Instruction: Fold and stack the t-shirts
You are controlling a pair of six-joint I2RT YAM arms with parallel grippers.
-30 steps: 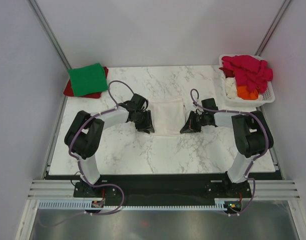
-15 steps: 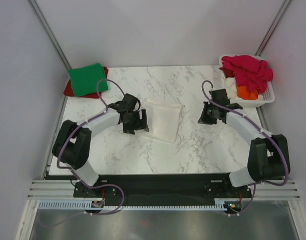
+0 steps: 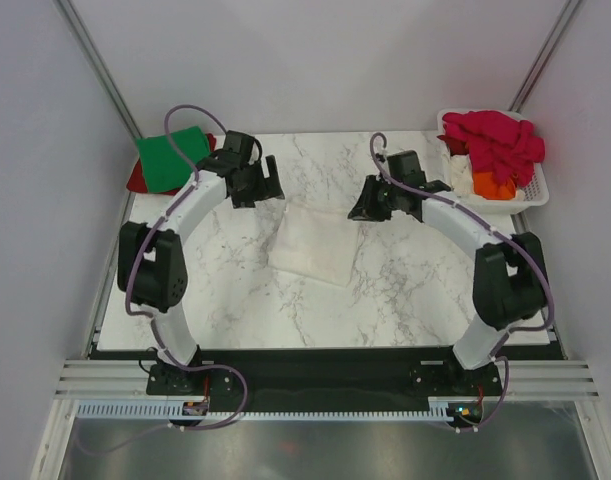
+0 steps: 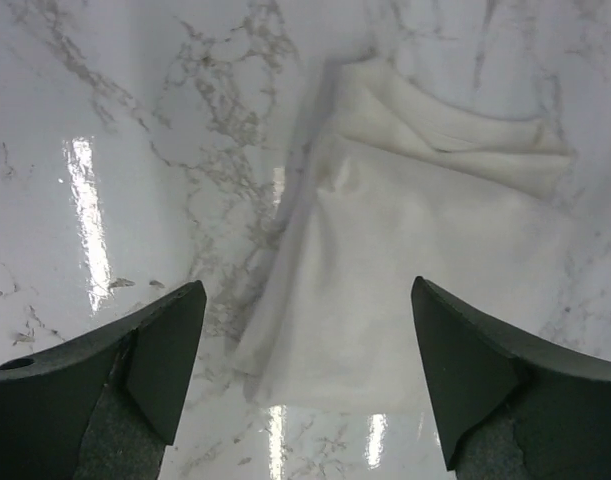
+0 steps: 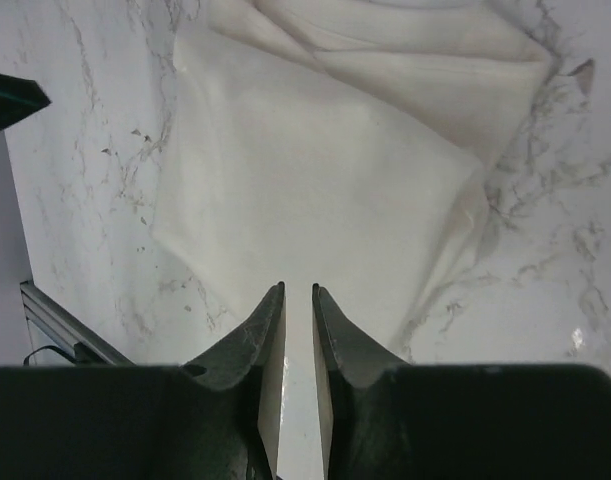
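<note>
**A:** Between the two arms, what sits where? Start at the left gripper.

**B:** Its jaws stand wide and hold nothing. It hangs over the white marble-patterned surface, and the folded white cloth t-shirt lies flat just to its near right.

**A:** And the right gripper?

**B:** Only a narrow slit between the jaws, with nothing in it. It hovers off the shirt's far right corner. So the shirt lies between the two grippers and touches neither.

**A:** How does it lie?

**B:** Almost square, so there is no real long axis. It is turned a little askew to the surface's edges.

**A:** Which arm would stack it?

**B:** The left, I judge. The folded green cloth t-shirt rests on a red cloth t-shirt at the far left corner, close beside the left arm. Only that arm itself stands across the way there.

**A:** And on the right?

**B:** The white plastic slatted basket is at the far right corner, heaped with crumpled magenta cloth t-shirts and an orange cloth t-shirt. The right arm is nearer to it.
</note>
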